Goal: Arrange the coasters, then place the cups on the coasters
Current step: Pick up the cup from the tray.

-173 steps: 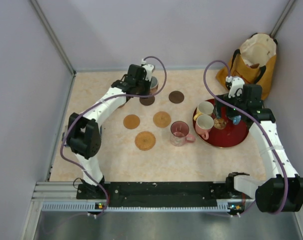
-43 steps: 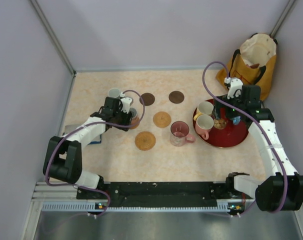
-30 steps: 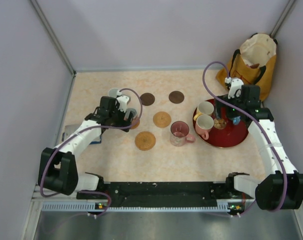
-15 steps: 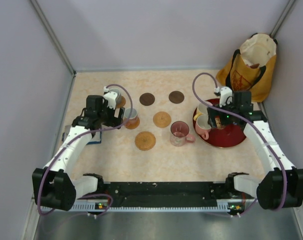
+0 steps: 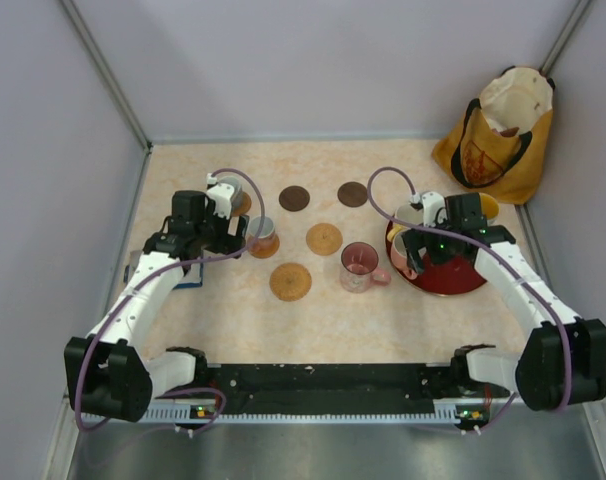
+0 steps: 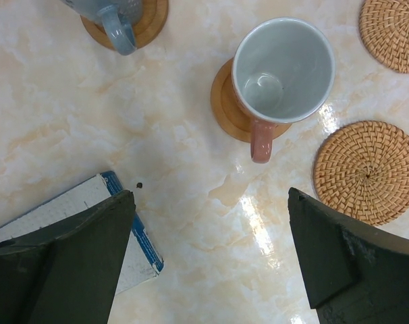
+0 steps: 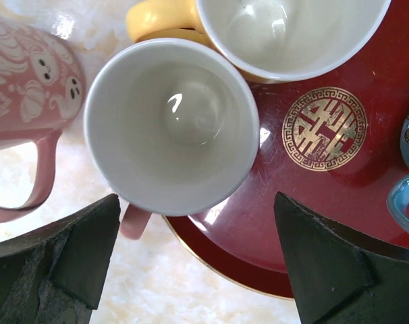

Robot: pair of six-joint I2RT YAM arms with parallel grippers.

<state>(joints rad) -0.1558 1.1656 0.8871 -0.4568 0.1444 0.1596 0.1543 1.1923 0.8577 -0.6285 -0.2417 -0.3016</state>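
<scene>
Marbled beige bench (image 5: pixel 383 330) between grey walls, with a yellow bag (image 5: pixel 498 130) in the far right corner

The left tool (image 6: pixel 210 202) hangs over bare bench, jaws wide with nothing between them. A pink cup (image 6: pixel 283 71) stands upright on a wooden coaster (image 6: pixel 225 108) just ahead of the fingertips, its handle pointing back at the tool. Further ahead and to the left, a grey cup (image 6: pixel 117 13) sits on a second wooden coaster (image 6: pixel 154 20). A woven coaster (image 6: pixel 366 172) lies bare just right of the pink cup, and a second woven coaster (image 6: pixel 393 34) lies beyond it. A dark coaster (image 5: pixel 294 198) and a second dark coaster (image 5: pixel 353 194) lie bare near the back. A blue-edged pad (image 6: pixel 130 250) lies partly under the left finger.

The right tool (image 7: pixel 198 199) hovers over the left rim of the red tray (image 7: pixel 326 202), jaws wide and gripping nothing. A white-lined cup (image 7: pixel 171 125) stands on the tray's edge just ahead, centred between the fingers, with its pink handle toward the tool. A yellow cup (image 7: pixel 285 34) stands close behind it. A patterned cup (image 7: pixel 22 74) stands on the bench just to its left, and a blue cup (image 7: pixel 407 189) shows at the right edge
</scene>
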